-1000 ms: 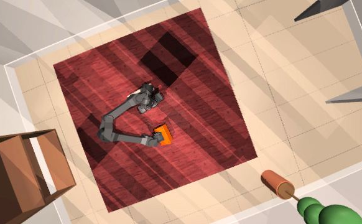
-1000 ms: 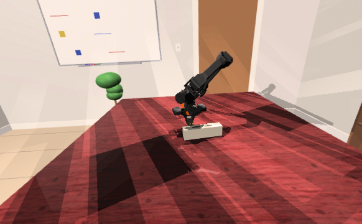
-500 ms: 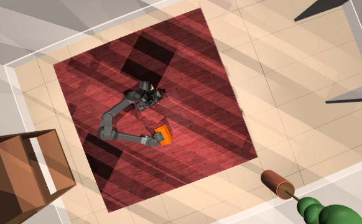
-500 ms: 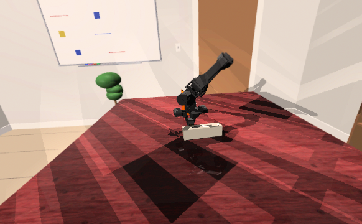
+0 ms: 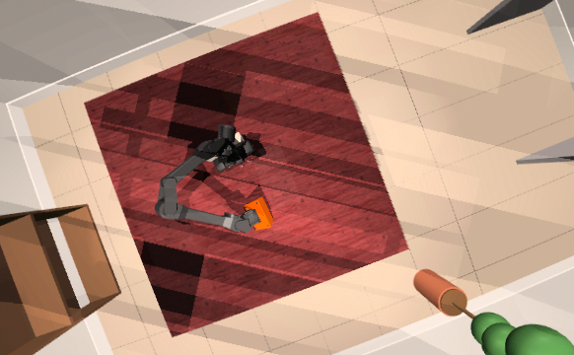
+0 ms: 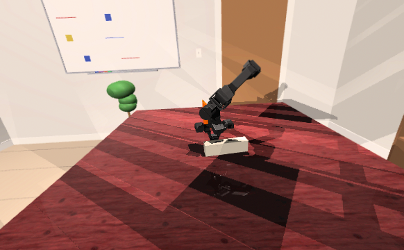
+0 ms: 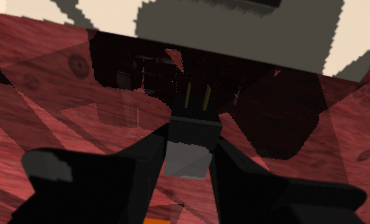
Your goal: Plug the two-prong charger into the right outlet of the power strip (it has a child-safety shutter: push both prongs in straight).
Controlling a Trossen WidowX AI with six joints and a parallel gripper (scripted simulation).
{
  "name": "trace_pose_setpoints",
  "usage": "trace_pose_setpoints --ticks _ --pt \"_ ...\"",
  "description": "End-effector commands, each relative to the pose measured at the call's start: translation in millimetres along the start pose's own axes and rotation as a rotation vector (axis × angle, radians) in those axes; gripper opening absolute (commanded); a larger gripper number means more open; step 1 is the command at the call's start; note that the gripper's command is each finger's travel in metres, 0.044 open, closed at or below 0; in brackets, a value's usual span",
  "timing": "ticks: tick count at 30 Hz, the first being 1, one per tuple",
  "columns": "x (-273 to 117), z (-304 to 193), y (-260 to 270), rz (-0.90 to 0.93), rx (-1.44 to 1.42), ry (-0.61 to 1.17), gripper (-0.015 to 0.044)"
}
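Observation:
The power strip (image 5: 238, 137) (image 6: 226, 148) (image 7: 296, 42) is a long off-white block on the red surface. It crosses the top of the wrist view, partly shaded, with part of a dark patch on its face at the top edge. My gripper (image 6: 214, 137) (image 7: 188, 130) is shut on the black charger (image 7: 195, 131), which has a grey rear part. Its two thin brass prongs (image 7: 188, 95) (image 7: 207, 98) point up the wrist view toward the strip, with a visible gap before the strip's edge. Which outlet they face is hidden, and the top view shows mostly the arm over the strip.
The arm's orange base block (image 5: 265, 213) (image 6: 205, 121) stands on the red surface (image 5: 317, 212) (image 6: 136, 194). The arm bends out from it and back to the strip. Dark shadows cross the area under the prongs. A potted plant (image 5: 435, 291) and a wooden shelf (image 5: 90, 247) stand off the red surface.

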State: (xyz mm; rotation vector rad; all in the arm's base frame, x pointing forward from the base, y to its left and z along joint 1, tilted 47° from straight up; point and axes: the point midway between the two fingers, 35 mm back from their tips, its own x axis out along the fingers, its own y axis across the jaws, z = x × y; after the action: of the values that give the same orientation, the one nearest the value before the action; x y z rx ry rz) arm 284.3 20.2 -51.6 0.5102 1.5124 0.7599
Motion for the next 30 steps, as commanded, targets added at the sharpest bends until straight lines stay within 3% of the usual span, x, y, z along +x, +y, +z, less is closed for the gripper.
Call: trace_pose_setpoints --ticks 1,30 --pt "1.2 6.1 1.7 0.006 0.014 0.0 0.0" --pt "1.4 13.8 4.6 0.007 0.023 0.001 0.0"
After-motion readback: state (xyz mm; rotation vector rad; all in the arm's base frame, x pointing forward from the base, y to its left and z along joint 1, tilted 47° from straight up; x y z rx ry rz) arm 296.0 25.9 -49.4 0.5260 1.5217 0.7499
